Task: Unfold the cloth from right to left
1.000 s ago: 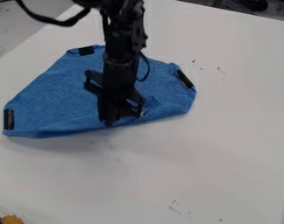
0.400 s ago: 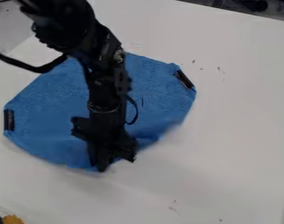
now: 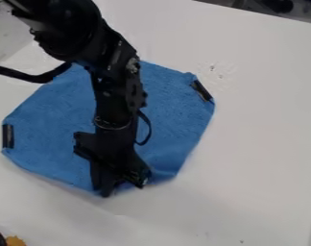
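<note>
Right at the lower edge of the cloth, look for the gripper, slanting down over the table. Impossible to tell whether clamped on the hem or parted around it. Note the lie of the cloth from the jaws: nearly all up the view, to both sides, with only the hem under or between them. Spread fairly flat, broader across the view than deep, with no strong long axis. Find one black strip at its left end and a second strip, aslant, at its upper right. Probably close to the end of the unfolding. To finish, likely draw the hem outward, down the view and away from the bulk, then lay it on the table and let go. Between jaws and second strip, watch the crease for a possible tuck; with a lift back up the view, risk refolding the flap
</note>
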